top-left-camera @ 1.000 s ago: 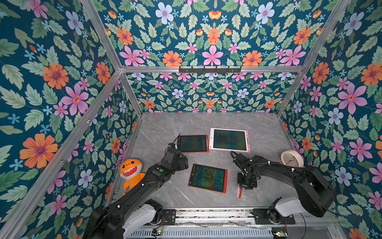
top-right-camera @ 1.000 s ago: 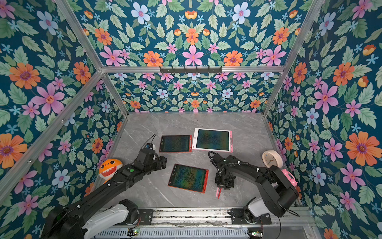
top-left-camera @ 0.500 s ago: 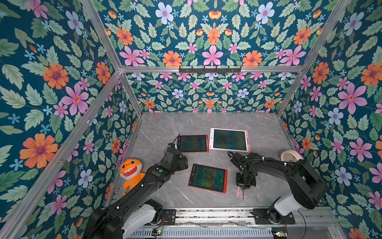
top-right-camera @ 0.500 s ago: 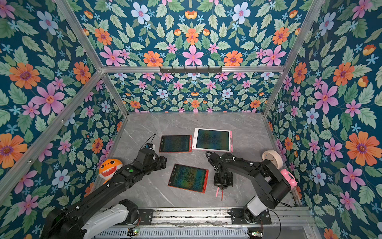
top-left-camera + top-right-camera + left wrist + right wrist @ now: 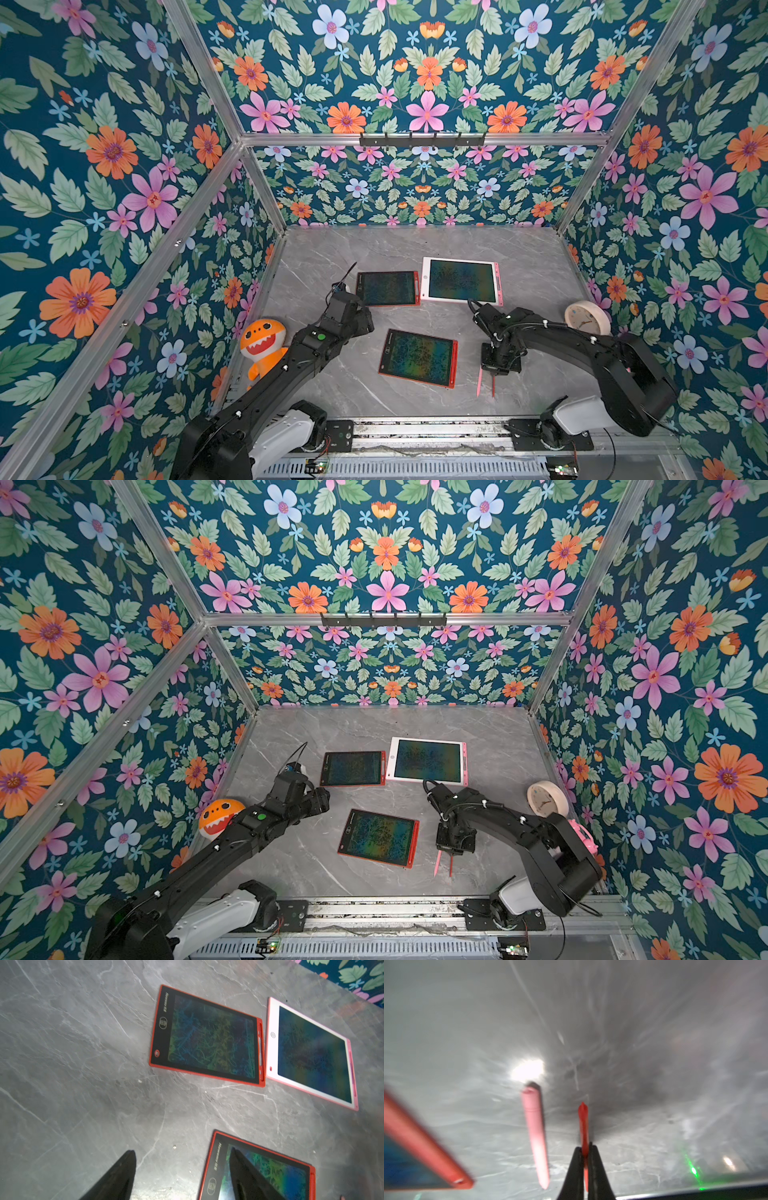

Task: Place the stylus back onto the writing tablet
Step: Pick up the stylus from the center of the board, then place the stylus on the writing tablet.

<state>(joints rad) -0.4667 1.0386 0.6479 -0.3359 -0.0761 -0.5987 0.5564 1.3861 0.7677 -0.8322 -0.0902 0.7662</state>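
My right gripper (image 5: 584, 1148) is shut on a thin red stylus (image 5: 583, 1122), close above the grey table near its front edge. The stylus tip pokes out past the gripper toward the front in both top views (image 5: 493, 384) (image 5: 450, 864). A pink stylus (image 5: 536, 1130) lies loose on the table just beside it. The nearest red writing tablet (image 5: 417, 357) lies left of the right gripper (image 5: 494, 372), with its corner (image 5: 415, 1142) in the right wrist view. My left gripper (image 5: 182, 1153) is open and empty above that tablet's left edge (image 5: 280, 1174).
A second red tablet (image 5: 388, 288) and a pink-framed tablet (image 5: 461, 280) lie side by side farther back. An orange shark plush (image 5: 262, 345) sits at the left wall, a round clock (image 5: 586, 318) at the right wall. The metal rail (image 5: 415, 428) borders the front.
The right gripper's jaws have shut on the red stylus, and the right arm has shifted a little. The pink stylus still lies beside it. The left arm has shifted a little back and to the left.
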